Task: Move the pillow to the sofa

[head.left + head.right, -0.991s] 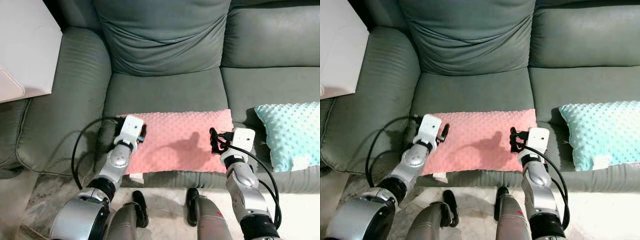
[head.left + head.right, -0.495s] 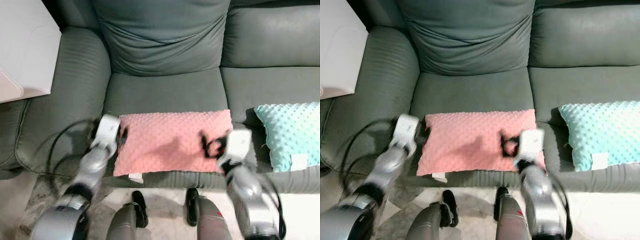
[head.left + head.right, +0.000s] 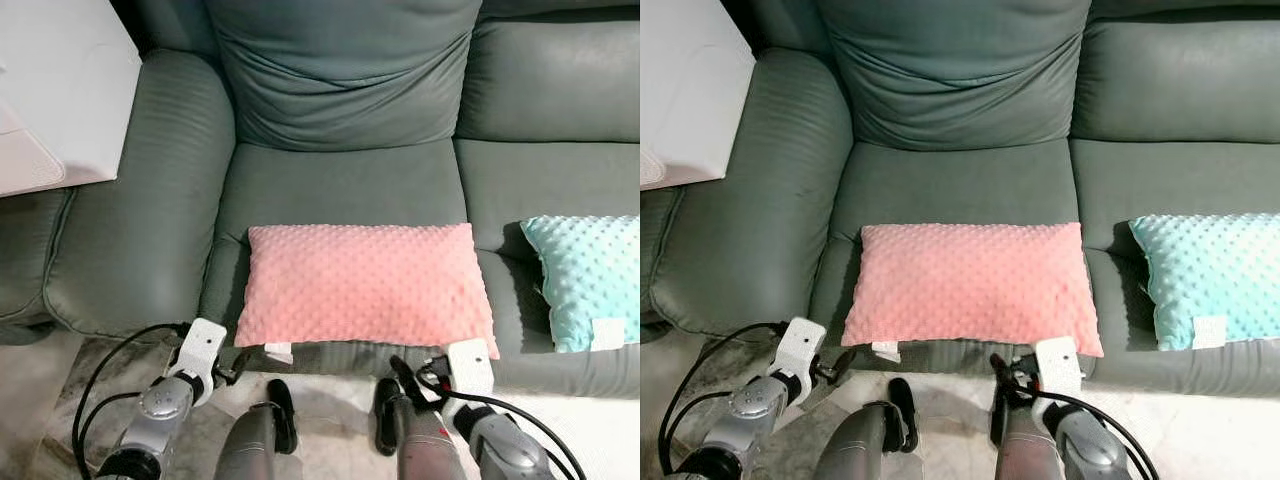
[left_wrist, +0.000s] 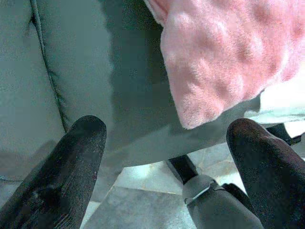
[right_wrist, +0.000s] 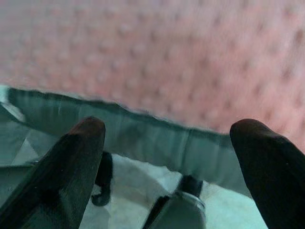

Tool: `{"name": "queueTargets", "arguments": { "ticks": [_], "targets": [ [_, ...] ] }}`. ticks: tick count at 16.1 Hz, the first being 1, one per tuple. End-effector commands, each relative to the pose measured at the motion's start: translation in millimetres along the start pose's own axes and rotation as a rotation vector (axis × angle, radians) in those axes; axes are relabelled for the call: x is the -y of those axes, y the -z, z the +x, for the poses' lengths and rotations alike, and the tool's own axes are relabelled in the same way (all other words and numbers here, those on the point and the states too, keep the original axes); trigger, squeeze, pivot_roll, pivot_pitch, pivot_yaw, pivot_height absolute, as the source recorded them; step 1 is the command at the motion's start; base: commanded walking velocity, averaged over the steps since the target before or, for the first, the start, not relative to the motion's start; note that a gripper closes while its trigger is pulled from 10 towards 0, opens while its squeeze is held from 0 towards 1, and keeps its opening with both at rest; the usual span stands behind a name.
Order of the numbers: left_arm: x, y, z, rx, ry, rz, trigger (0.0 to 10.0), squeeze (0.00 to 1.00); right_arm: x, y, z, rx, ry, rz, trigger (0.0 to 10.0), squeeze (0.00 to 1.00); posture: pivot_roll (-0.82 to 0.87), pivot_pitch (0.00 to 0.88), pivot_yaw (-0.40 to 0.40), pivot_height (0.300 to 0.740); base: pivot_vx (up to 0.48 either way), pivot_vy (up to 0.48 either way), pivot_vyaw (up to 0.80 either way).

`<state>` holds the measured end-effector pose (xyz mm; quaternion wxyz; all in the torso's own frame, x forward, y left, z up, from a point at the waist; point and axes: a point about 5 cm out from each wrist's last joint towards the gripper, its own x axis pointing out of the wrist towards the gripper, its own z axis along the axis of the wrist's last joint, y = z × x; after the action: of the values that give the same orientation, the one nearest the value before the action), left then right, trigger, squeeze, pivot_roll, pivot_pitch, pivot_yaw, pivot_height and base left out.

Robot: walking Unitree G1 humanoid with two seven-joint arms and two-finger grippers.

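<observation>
A teal pillow (image 3: 587,280) with a dimpled surface lies at the right edge of the frame, on the right-hand seat. A small white tag (image 3: 607,333) sits at its lower edge. In the upper left corner is a white table (image 3: 55,85), just beside the armrest, with a lighter white slab (image 3: 25,163) lying at its lower left edge. Along the bottom of the frame runs a pale marbled floor (image 3: 330,395), with darker mottled stone at the lower left. In the left wrist view the same light stone floor (image 4: 143,191) shows below the seat front.
</observation>
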<state>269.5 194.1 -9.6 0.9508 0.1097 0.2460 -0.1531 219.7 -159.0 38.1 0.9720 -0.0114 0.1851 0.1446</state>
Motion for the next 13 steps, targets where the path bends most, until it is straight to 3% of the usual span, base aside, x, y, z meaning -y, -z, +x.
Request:
{"name": "queueTargets", "arguments": {
  "ticks": [1,2,3,4,5,6,10,13],
  "targets": [
    [4.7,18.6,-5.3,-0.076,0.018,-0.004,10.0,1.0,-6.4,15.2,0.8,-0.039,-0.038,0.0,10.0,0.95,-0.13,0.378,0.108,0.74,0.0,0.0,0.0],
    [7.1,15.8,-4.1,-0.058,0.02,-0.005,10.0,1.0,-4.2,13.4,4.1,-0.018,-0.033,-0.004,10.0,0.92,-0.13,0.379,0.108,0.74,0.0,0.0,0.0],
    [9.2,12.4,-2.4,-0.044,0.027,-0.011,10.0,0.05,-1.3,13.0,7.6,-0.016,-0.02,0.034,10.0,0.76,-0.13,0.38,0.107,0.74,0.0,0.0,0.0],
    [11.2,10.9,0.0,-0.053,0.028,-0.018,10.0,0.0,0.1,13.7,11.7,-0.025,-0.021,0.066,10.0,0.62,-0.13,0.386,0.109,0.74,0.0,0.0,0.0],
    [14.8,8.8,3.6,-0.069,0.032,-0.027,10.0,0.0,-1.8,16.5,14.4,-0.048,-0.045,0.077,10.0,0.22,-0.14,0.395,0.108,0.74,0.0,0.0,0.0],
    [17.3,5.7,6.4,-0.069,0.037,-0.024,10.0,0.0,-3.2,18.3,16.3,-0.061,-0.06,0.083,10.0,0.0,-0.14,0.399,0.107,0.74,0.0,0.0,0.0],
    [29.0,-4.9,16.3,-0.099,0.092,0.001,10.0,0.0,-10.2,28.2,20.9,-0.14,-0.142,0.139,10.0,0.0,-0.15,0.42,0.106,0.74,0.0,0.0,0.0],
    [33.7,-7.7,17.8,-0.1,0.128,0.0,10.0,0.0,-15.7,26.5,19.8,-0.139,-0.179,0.148,10.0,0.0,-0.14,0.425,0.107,0.74,0.0,0.0,0.0]
  ]
}}
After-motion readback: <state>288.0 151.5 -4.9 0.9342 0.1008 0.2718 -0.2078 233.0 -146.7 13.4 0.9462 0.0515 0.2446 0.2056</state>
